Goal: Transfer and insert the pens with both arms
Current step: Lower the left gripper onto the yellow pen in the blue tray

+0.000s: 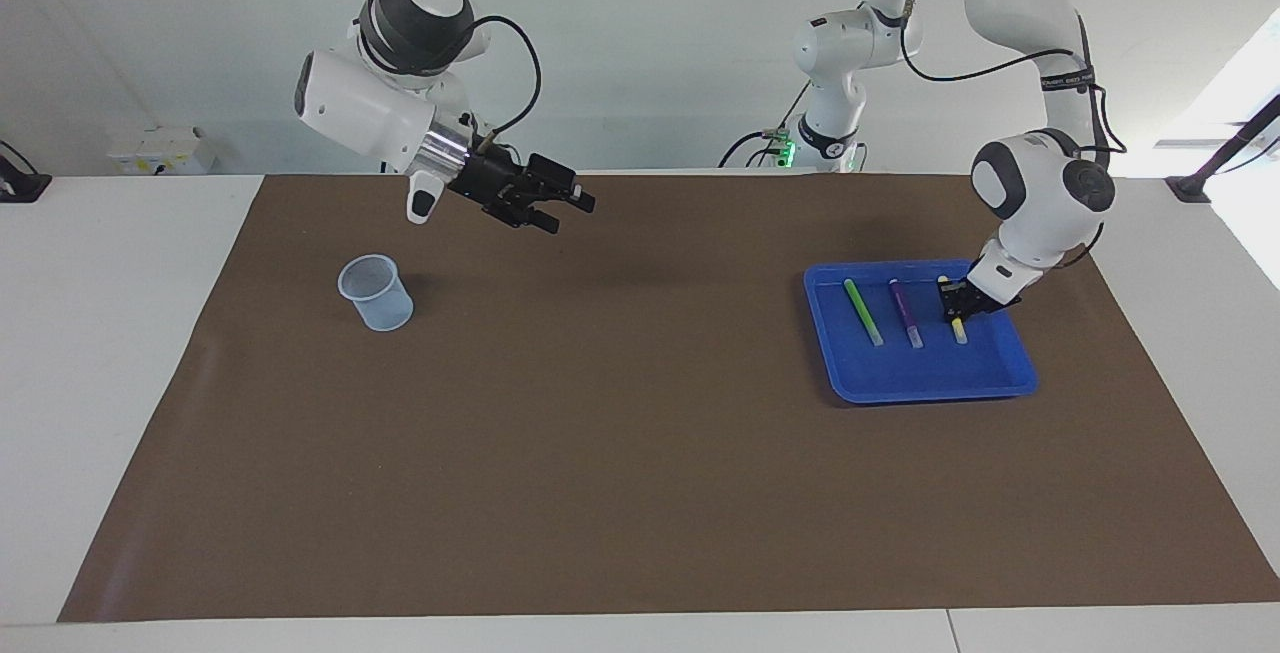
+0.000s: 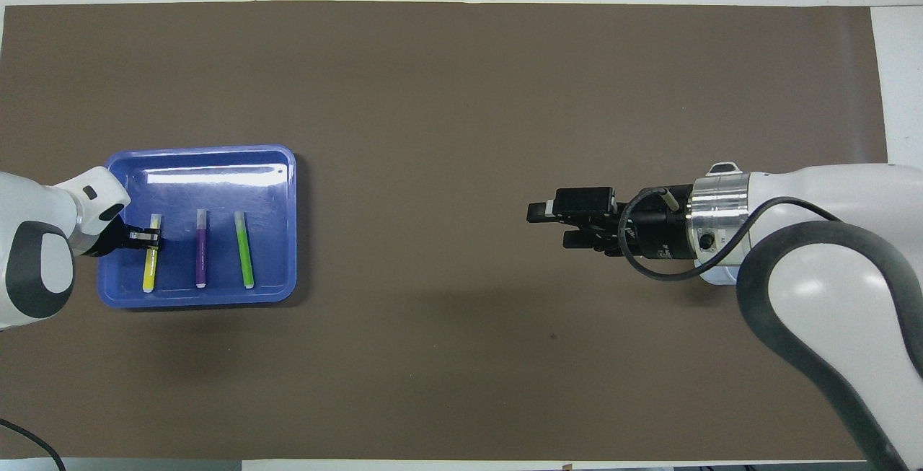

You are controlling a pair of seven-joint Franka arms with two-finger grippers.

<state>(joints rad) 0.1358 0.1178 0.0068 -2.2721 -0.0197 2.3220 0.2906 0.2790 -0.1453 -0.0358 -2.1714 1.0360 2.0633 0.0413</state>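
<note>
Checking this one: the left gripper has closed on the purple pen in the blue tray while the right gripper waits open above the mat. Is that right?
Not quite. The left gripper is shut on the yellow pen, not the purple pen, which lies untouched beside it in the blue tray; the overhead view shows this. The right gripper does wait open above the mat.

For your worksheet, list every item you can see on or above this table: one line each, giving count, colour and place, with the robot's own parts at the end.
Mat: one, brown, covering the table.
Tray: one, blue, at the left arm's end.
Green pen: one, in the tray.
Purple pen: one, in the tray beside the green pen.
Yellow pen: one, in the tray beside the purple pen.
Cup: one, light blue, at the right arm's end.
Left gripper: black, shut on the yellow pen.
Right gripper: black, open, waiting over the mat.
</note>
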